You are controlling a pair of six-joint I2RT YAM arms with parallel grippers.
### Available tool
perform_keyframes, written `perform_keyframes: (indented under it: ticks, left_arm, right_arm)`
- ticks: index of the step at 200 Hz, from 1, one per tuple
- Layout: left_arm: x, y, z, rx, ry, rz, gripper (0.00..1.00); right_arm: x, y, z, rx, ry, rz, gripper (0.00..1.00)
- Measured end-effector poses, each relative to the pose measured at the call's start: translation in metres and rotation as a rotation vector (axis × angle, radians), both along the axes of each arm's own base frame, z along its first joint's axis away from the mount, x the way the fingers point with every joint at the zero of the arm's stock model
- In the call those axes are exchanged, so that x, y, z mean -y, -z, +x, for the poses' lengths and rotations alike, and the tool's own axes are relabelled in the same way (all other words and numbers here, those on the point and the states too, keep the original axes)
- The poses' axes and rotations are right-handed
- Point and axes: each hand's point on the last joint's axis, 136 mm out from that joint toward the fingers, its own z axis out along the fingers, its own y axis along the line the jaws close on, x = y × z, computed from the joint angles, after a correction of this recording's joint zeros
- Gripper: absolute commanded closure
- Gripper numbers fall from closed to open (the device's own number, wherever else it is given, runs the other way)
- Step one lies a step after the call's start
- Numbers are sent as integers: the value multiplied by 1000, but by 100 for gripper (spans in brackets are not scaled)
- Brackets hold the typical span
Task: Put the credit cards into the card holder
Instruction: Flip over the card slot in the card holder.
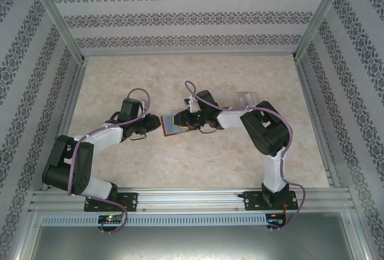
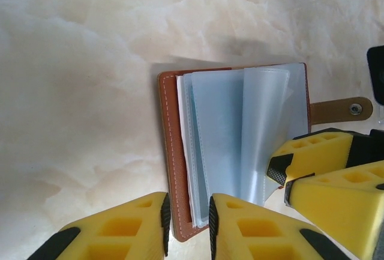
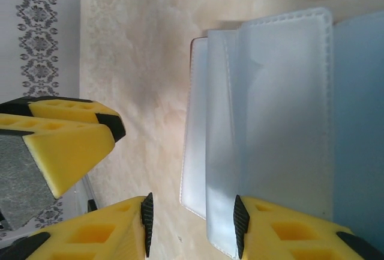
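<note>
**Card holder open mid-table, a gripper at each side**

The card holder (image 1: 174,123) lies open on the table (image 1: 198,170), roughly centre, between the two grippers.

- The left gripper (image 2: 189,215) sits at the holder's left. Its jaws are narrowly apart and straddle a corner of the stitched leather cover. Can't tell whether the pads actually press it.
- The right gripper (image 3: 192,218) sits at the holder's right. Its jaws are about half apart with nothing clamped.
- The edge of the clear sleeves (image 2: 222,134) sits in the right gripper's gap, up against one finger. Bare table shows between the sleeves and the other finger.
- One sleeve stands curled up off the stack, just beside the right fingertips.
- The snap tab (image 2: 342,110) sticks out flat past the cover edge, on the right gripper's side.

Room:
- The two grippers are near each other across the holder — tight there.
- There is wide bare tabletop on the far side, the near side and to the left behind the left gripper.
- The right arm's elbow (image 1: 267,131) takes the space right of the holder.
- A clear case (image 1: 247,98) lies just beside the right forearm, on its far side.
- The near rail (image 1: 192,197) and the patterned side walls (image 1: 24,62) are well apart from the holder and both grippers.
</note>
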Motion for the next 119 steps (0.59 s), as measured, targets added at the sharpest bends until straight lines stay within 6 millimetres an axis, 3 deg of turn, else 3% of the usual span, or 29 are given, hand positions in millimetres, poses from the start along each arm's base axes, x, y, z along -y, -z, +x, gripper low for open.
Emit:
perform_keyframes:
  ticks: [36, 75, 119]
  left_arm:
    - [3, -8, 9, 19, 2, -7, 73]
    - [6, -12, 16, 28, 8, -16, 73]
    - [10, -10, 23, 13, 19, -25, 73]
  right_arm:
    - [20, -3, 2, 4, 49, -14, 58]
    - [43, -19, 21, 37, 120, -9, 58]
    - [56, -15, 26, 29, 149, -29, 58]
